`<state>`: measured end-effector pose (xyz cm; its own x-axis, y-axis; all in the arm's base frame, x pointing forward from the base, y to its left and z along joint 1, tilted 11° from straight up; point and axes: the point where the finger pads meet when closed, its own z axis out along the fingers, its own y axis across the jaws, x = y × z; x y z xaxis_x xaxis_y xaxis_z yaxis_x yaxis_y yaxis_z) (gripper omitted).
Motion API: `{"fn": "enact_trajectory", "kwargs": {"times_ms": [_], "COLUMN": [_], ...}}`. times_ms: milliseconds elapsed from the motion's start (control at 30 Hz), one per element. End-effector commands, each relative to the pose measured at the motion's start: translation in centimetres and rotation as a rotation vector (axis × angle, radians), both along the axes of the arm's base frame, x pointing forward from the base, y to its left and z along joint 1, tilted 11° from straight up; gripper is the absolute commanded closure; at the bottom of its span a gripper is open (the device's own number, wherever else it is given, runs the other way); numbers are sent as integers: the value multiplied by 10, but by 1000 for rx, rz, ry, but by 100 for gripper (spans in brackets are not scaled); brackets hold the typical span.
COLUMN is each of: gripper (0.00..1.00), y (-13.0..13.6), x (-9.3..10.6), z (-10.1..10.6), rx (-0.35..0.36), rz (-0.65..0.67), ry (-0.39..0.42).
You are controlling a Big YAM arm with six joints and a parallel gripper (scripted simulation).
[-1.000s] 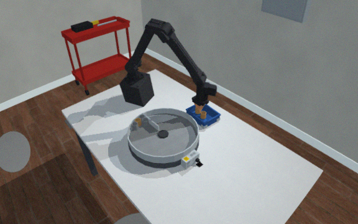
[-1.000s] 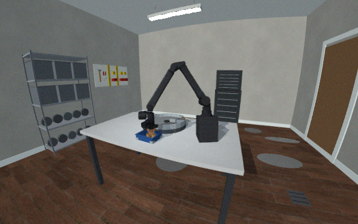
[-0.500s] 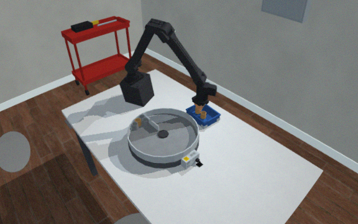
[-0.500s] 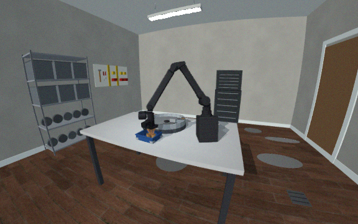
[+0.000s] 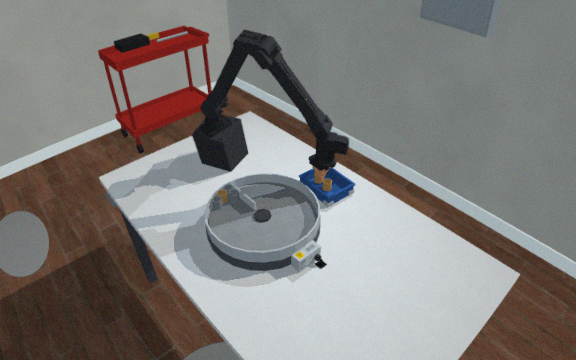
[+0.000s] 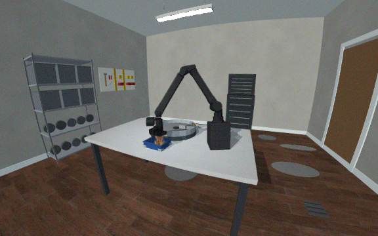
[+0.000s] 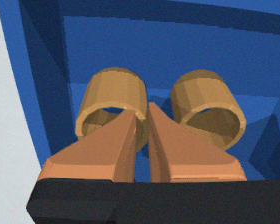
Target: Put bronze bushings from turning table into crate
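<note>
My gripper [image 7: 144, 106] hung inside the blue crate [image 7: 38, 43], nearly closed, pinching the wall of one bronze bushing [image 7: 112, 99]. A second bronze bushing [image 7: 209, 106] lay just right of it.

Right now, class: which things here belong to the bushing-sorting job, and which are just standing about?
Part of the job:
gripper, shut on a bronze bushing
second bronze bushing, in the crate
third bronze bushing, on the turntable
steel bushing, beside it

Standing about:
red cart
shelving
cabinet
door
</note>
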<state>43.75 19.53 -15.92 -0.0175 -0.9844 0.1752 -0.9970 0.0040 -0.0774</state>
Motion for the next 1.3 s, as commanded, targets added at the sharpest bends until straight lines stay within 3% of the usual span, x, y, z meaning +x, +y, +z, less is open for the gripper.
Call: {"fn": "enact_trajectory", "kwargs": {"times_ms": [0,133,333,400,1267], "gripper": [100,100,100,100,100], "y": [3,7,5,10,6], "x": [17,24,21,27,22], "z": [3,10,2,15,11], "rx": [15,26,18,31,23], "rz": [3,4,3,7,6], "ry": [-27,-47,-33,-57,-42]}}
